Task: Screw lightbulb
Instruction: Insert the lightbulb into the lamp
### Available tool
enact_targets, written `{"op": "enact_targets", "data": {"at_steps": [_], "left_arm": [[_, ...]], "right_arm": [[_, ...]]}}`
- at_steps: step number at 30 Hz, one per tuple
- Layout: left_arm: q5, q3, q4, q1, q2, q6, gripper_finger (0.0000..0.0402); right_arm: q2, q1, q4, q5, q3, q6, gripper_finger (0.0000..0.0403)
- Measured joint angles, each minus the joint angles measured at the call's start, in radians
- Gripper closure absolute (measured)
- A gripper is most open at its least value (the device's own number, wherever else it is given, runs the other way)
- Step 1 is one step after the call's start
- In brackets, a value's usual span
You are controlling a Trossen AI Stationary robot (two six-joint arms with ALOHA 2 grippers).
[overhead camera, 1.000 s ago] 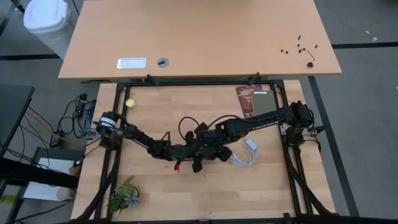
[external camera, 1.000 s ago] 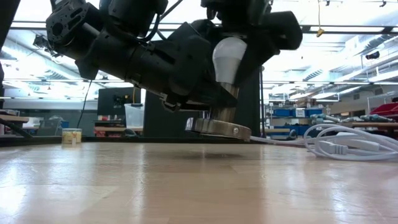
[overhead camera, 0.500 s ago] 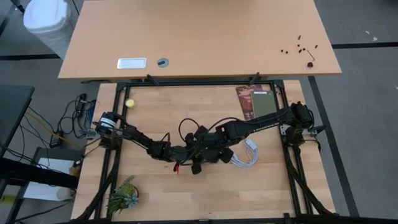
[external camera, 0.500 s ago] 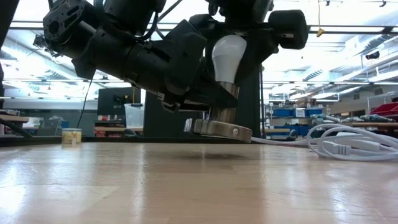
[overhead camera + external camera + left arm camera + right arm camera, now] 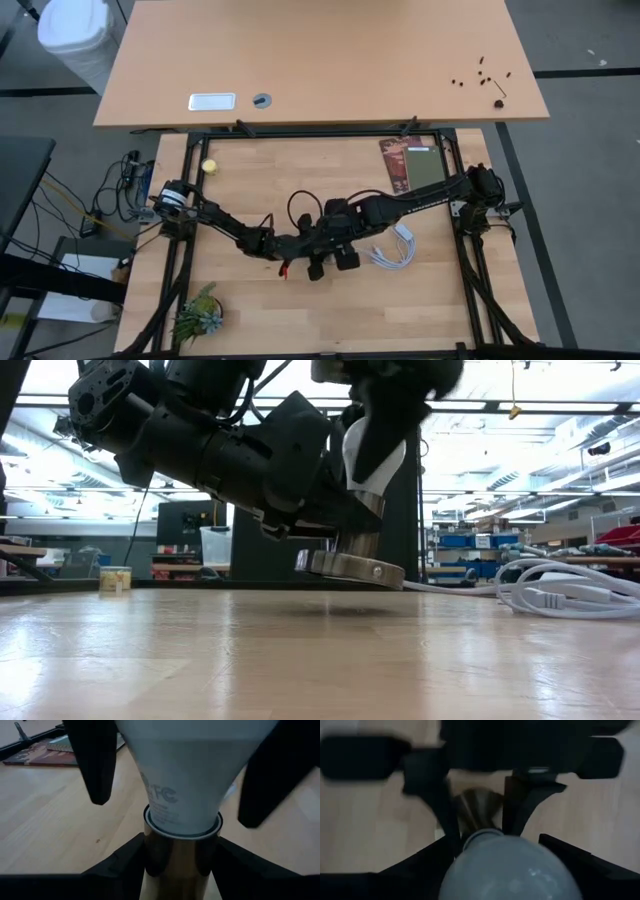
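Right gripper (image 5: 385, 420) is seen swung round the bulb (image 5: 185, 770) since half a second ago and is now set astride the dome from above; whether it is clamped cannot be told. Another turn is judged to be under way, with threading unfinished. The bulb is stood upright at mid-table, long axis vertical, dome up, neck sunk in the socket (image 5: 355, 568), whose brass stem is clenched by the left gripper (image 5: 181, 870). Behind, cable (image 5: 560, 595) is coiled.

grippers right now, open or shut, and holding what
left gripper: shut on the socket stem below the lightbulb.
right gripper: around the lightbulb; grip cannot be told.
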Motion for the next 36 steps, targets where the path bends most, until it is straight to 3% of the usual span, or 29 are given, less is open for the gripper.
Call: {"op": "enact_targets", "data": {"at_steps": [5, 8, 11, 18, 23, 30, 36], "left_arm": [[0.000, -0.001, 0.000, 0.000, 0.000, -0.007, 0.0199], [-0.003, -0.001, 0.000, 0.000, 0.000, -0.008, 0.0199], [-0.007, -0.001, 0.000, 0.000, 0.000, -0.008, 0.0199], [-0.002, -0.001, 0.000, 0.000, 0.000, -0.001, 0.0199], [0.000, -0.001, -0.001, 0.000, 0.000, -0.001, 0.0199], [0.004, -0.001, 0.000, -0.001, 0.000, 0.000, 0.0199], [0.004, -0.001, -0.001, 0.000, 0.000, 0.000, 0.0199]], "right_arm": [[0.000, -0.016, 0.019, 0.000, 0.000, 0.239, 0.0139], [0.000, -0.026, 0.019, -0.004, 0.000, 0.251, 0.0143], [0.000, -0.031, 0.024, -0.004, 0.000, 0.129, 0.0125], [0.000, -0.030, -0.021, -0.004, 0.000, -0.334, 0.0058], [0.000, -0.009, -0.055, 0.000, 0.000, -0.586, 0.0043], [0.000, 0.019, -0.064, 0.001, 0.000, -0.839, 0.0056], [0.000, 0.020, -0.041, 0.001, 0.000, -0.867, 0.0114]]}}
